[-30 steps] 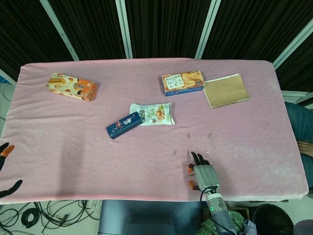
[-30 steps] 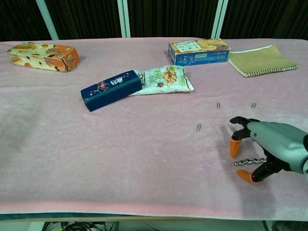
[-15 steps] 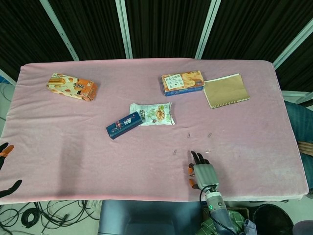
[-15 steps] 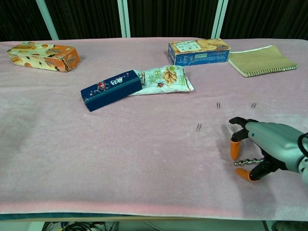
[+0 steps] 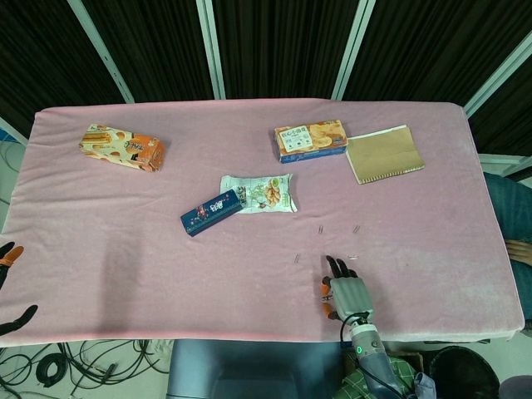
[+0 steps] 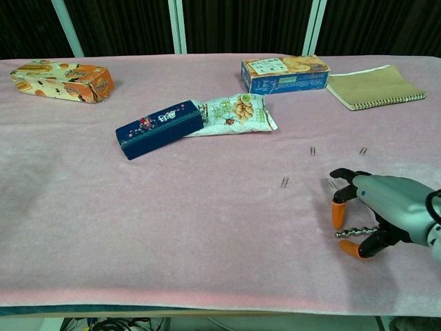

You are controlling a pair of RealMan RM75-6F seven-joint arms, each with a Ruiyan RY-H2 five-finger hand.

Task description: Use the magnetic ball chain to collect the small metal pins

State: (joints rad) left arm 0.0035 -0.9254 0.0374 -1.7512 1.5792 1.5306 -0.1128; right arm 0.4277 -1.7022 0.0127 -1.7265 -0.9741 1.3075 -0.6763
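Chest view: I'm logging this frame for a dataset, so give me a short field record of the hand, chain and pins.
right hand: low over the pink table cover, near the front right edge
magnetic ball chain: held by the right hand, sticking out roughly level
metal pins: three plainly visible, at; none seen on the chain
nearest pin: a fourth, by the fingertips
left hand: at the head view's left edge, off the table, holding nothing

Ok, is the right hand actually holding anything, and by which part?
Yes: the right hand holds the magnetic ball chain by one end; the rest sticks out sideways just above the cloth. The left hand holds nothing visible.
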